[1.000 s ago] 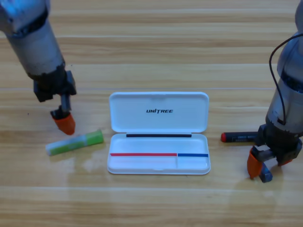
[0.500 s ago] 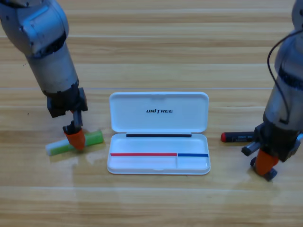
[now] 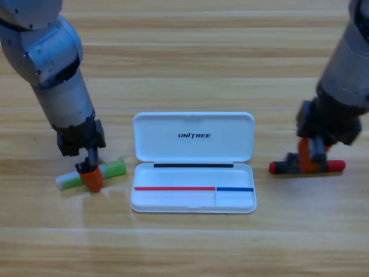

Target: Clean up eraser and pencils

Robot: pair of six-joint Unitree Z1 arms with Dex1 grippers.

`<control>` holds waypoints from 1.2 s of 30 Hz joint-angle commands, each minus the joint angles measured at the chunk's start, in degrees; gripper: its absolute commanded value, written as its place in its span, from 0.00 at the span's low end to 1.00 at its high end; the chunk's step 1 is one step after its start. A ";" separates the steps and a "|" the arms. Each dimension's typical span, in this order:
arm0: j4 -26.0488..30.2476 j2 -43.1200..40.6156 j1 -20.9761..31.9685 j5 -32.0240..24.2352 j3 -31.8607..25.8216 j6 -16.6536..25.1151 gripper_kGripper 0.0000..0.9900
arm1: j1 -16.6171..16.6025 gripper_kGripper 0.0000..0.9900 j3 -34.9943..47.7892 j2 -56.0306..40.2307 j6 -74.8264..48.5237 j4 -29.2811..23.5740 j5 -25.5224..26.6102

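The whitish pencil with the green end (image 3: 113, 168) lies slanted on the table, left of the white case (image 3: 193, 128). My left gripper (image 3: 91, 179) points down onto its middle and covers that part. The black pencil with red ends (image 3: 335, 166) lies level to the right of the case. My right gripper (image 3: 307, 163) is above its middle, with both red ends sticking out on either side. The eraser is in my right gripper.
The white UNITREE case lies open in the middle, lid up and back, its shallow tray (image 3: 173, 199) toward the front. Both grey arms come down from the upper corners. Bare wooden table surrounds the case.
My right gripper moved up from the table's front right to above the black and red pencil. My left gripper came down from above the green-ended pencil onto its middle and stays there.
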 commanded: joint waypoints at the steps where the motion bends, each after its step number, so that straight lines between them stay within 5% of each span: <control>1: -0.58 2.59 -0.64 -0.64 1.37 -0.01 0.78 | 5.86 0.00 -5.03 9.52 -4.61 1.64 1.35; 8: -0.14 4.00 -0.64 -0.90 1.37 2.28 0.45 | 7.88 0.00 -9.42 14.70 -7.60 1.73 2.49; 12: 1.35 4.70 -0.55 -0.64 -0.03 2.98 0.00 | 8.05 0.00 -11.88 16.90 -7.60 1.73 2.49; 36: 13.48 -9.19 -1.43 5.51 -6.36 2.19 0.00 | 8.05 0.00 -16.45 22.08 -5.13 2.52 2.32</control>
